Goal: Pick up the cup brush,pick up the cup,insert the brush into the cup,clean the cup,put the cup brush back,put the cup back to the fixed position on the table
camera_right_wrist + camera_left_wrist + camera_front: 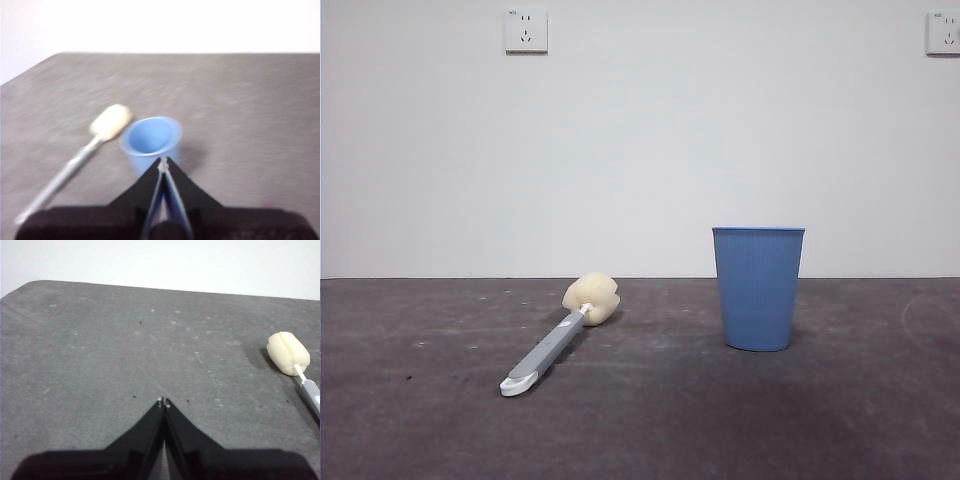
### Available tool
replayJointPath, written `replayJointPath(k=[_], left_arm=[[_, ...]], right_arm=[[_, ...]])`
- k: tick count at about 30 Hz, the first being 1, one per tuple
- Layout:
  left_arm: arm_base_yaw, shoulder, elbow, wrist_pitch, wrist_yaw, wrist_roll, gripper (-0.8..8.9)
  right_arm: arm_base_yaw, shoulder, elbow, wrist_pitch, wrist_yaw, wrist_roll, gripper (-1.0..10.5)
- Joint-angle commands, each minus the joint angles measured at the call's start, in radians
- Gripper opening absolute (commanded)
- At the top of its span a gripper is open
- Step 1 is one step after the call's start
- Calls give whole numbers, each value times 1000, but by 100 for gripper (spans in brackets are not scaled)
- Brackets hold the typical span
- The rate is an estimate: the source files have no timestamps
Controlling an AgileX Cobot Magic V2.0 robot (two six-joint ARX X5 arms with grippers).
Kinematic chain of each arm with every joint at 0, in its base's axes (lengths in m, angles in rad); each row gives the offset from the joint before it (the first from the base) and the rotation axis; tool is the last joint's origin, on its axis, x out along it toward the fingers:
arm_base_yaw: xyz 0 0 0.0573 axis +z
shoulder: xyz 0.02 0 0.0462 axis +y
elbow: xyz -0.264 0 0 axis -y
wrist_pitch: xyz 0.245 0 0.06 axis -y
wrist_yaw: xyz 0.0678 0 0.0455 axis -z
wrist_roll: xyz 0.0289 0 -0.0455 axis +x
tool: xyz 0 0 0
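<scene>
The cup brush [560,335] lies flat on the table [640,430], left of middle, its cream-yellow sponge head toward the wall and its white looped end nearest the camera. The blue ribbed cup [757,287] stands upright to its right, apart from it. My left gripper [164,401] is shut and empty above bare table, with the brush's sponge head [287,353] off to one side. My right gripper [163,162] is shut and empty, hovering over the near side of the cup [150,140]; the brush [80,157] lies beside the cup there. Neither arm shows in the front view.
A white wall stands behind the table's far edge, with two wall sockets [526,30] high up. The table's rounded corner [30,287] shows in the left wrist view.
</scene>
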Motion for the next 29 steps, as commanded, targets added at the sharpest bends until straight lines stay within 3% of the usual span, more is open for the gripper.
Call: replayJointPath(k=[1, 11, 29], left_arm=[[3, -3, -13, 2, 6, -3, -4], [3, -3, -13, 2, 6, -3, -4], [3, -3, -13, 2, 6, -3, -4]], right_arm=[[-70, -78, -112, 45, 0, -16, 1], [-138, -330, -365, 114, 9, -13, 1], [-137, -428, -463, 89, 5, 41, 1]])
